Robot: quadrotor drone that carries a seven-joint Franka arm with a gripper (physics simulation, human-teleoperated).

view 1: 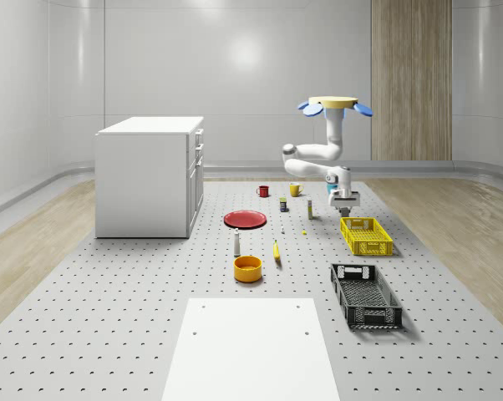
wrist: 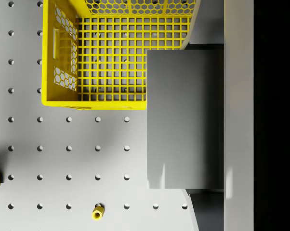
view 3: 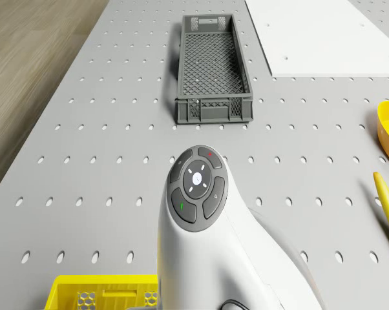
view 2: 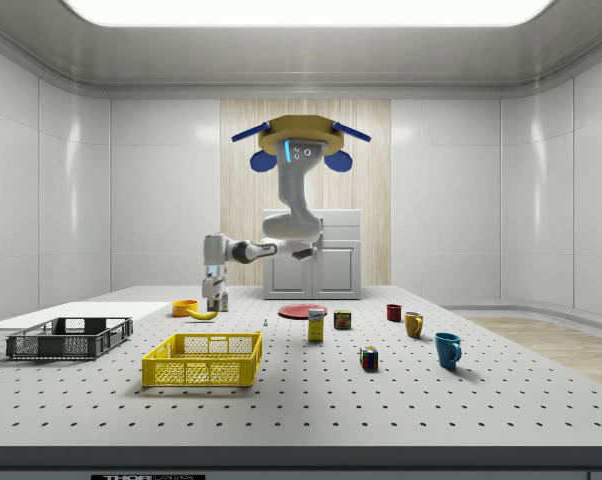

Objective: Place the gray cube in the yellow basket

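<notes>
Item: gray cube (wrist: pixel 185 118), being clamped in my gripper (view 1: pixel 344 199), hanging by the left long side of the yellow basket (view 1: pixel 366 236). My drone (view 1: pixel 335 105) is hovering over the table's (view 1: pixel 109 326) far right area.

The whole-scene view looks down from high at the table's near end, facing the far wall; the drone (view 1: pixel 335 104) hovers at about one o'clock. The side view sits low at the table's right edge, facing left. The drone view faces forward and down, sharing the black crate (view 3: pixel 212 70) with both. The wrist view, seemingly straight down and close, shares the yellow basket (wrist: pixel 60 72)
</notes>
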